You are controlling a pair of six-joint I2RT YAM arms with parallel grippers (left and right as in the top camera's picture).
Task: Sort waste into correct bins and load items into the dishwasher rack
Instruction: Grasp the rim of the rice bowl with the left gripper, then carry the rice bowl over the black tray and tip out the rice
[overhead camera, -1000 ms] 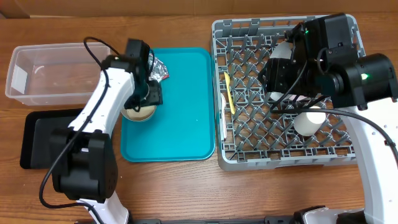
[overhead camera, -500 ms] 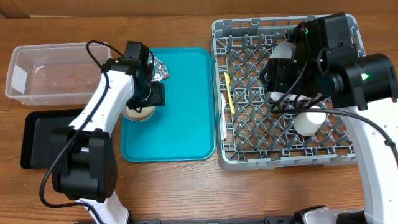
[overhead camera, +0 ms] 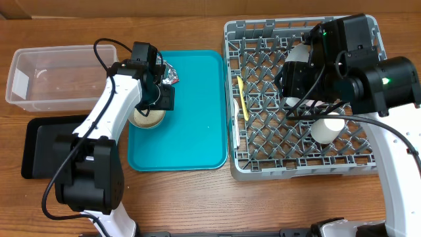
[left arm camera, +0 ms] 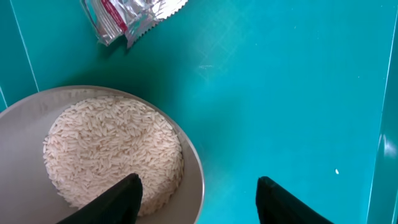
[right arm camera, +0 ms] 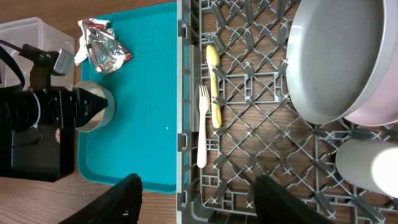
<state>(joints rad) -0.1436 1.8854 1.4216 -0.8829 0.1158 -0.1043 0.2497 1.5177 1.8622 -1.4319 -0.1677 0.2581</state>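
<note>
The small grey bowl (left arm camera: 194, 171) sits at the left of the teal tray (left arm camera: 292, 93), full of loose white rice (left arm camera: 112, 146) that probably must be tipped out before racking. The left gripper (left arm camera: 199, 190) hangs over it, jaws apart and empty, one finger inside the rim and one outside, apparently set for a rim pinch. The foil wrapper (left arm camera: 127, 15) lies just beyond. The right gripper (right arm camera: 196, 186) waits open and empty above the dishwasher rack (right arm camera: 261, 143)

Left arm (overhead camera: 125, 92) sits slightly nearer the far edge of the teal tray (overhead camera: 197, 131) than a second ago. Its wrist covers more of the foil wrapper (overhead camera: 170, 74) (small shift only). Its cable loop stands higher.
</note>
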